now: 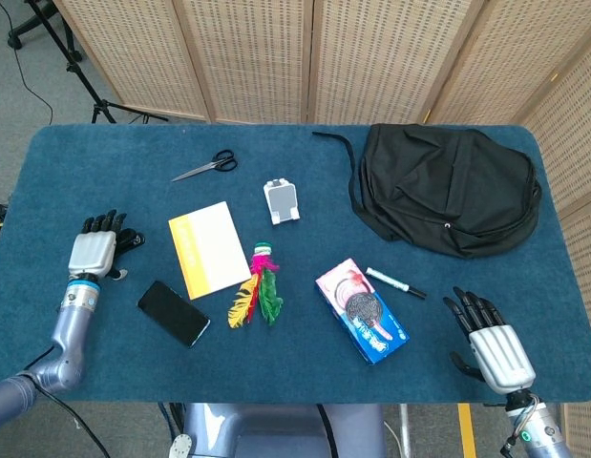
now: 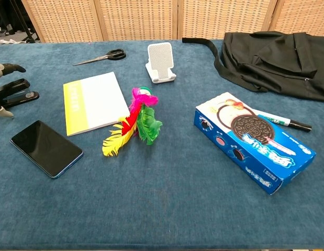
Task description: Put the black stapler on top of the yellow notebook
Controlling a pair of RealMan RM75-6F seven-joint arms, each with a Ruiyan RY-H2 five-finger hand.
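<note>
The stapler (image 2: pixel 14 91) is covered from above by the left hand (image 1: pixel 93 251), its grip not to be told, beside the notebook (image 1: pixel 208 248); the right hand (image 1: pixel 491 340) is kept spread.

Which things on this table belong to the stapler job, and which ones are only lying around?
Job: black stapler, yellow notebook, left hand.

Lying about: scissors, phone, phone stand, feathers, cookie box, marker, black bag.
</note>
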